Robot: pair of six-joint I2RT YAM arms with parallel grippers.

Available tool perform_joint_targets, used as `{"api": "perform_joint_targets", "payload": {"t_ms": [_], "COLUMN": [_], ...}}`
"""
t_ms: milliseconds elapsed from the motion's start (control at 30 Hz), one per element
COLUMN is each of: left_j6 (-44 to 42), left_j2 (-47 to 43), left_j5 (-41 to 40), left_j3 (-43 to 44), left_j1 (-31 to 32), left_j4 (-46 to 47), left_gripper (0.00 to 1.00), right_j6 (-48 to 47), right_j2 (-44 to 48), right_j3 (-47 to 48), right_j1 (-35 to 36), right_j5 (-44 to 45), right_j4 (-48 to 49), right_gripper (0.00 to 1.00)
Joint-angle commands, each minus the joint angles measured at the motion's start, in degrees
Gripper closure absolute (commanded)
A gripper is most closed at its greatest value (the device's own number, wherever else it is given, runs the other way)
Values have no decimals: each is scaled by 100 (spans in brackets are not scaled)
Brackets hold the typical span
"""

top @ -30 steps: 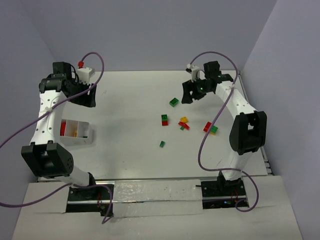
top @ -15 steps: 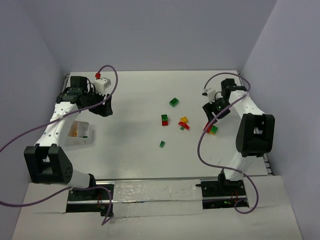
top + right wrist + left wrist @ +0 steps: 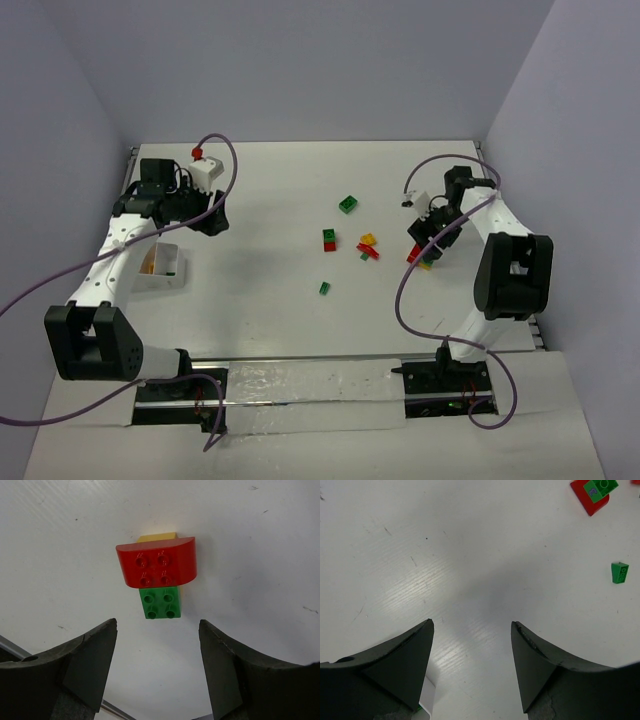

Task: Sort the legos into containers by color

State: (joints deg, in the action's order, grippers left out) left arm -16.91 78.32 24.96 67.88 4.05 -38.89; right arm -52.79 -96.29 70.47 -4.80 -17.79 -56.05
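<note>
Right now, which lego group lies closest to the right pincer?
The red-green-yellow cluster, lying directly below the open right pincer and near the middle of its wrist view. The other legos lie further left in the top view.

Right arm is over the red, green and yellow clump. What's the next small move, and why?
Probably ease the right gripper down and slightly forward to straddle the red brick. Its jaws stand open and empty, and the red brick, touching a green brick and a yellow piece, lies centred just ahead of them.
</note>
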Motion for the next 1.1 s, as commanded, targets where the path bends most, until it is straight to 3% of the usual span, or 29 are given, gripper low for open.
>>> {"api": "perform_joint_targets", "payload": {"t_ms": [0, 467, 533, 667, 767, 900, 1067], "left_j6": [63, 176, 192, 249, 343, 678, 1918], "left_j2": [-157, -293, -291, -267, -261, -337, -459], "left_j5": [210, 20, 0, -39, 79, 992, 1989], "left_j3": [6, -207, -205, -218, -222, -128, -214], "left_j1": [25, 49, 60, 76, 78, 78, 122], "left_j4": [260, 441, 461, 524, 580, 643, 1243], "left_gripper": [28, 27, 28, 28, 29, 27, 22], "right_j6": [-292, -197, -179, -137, -121, 173, 1315], "right_j2": [-86, -245, -265, -135, 37, 428, 733], "right_j3": [-14, -559, -587, -614, -541, -300, -42], "right_j1": [22, 126, 128, 137, 179, 442, 1535], "right_j5": [-247, -130, -137, -221, -355, -1101, -2115], "right_j4": [-73, 858, 944, 1113, 1051, 839, 983], "right_gripper": [27, 31, 39, 74, 90, 100, 100]}}
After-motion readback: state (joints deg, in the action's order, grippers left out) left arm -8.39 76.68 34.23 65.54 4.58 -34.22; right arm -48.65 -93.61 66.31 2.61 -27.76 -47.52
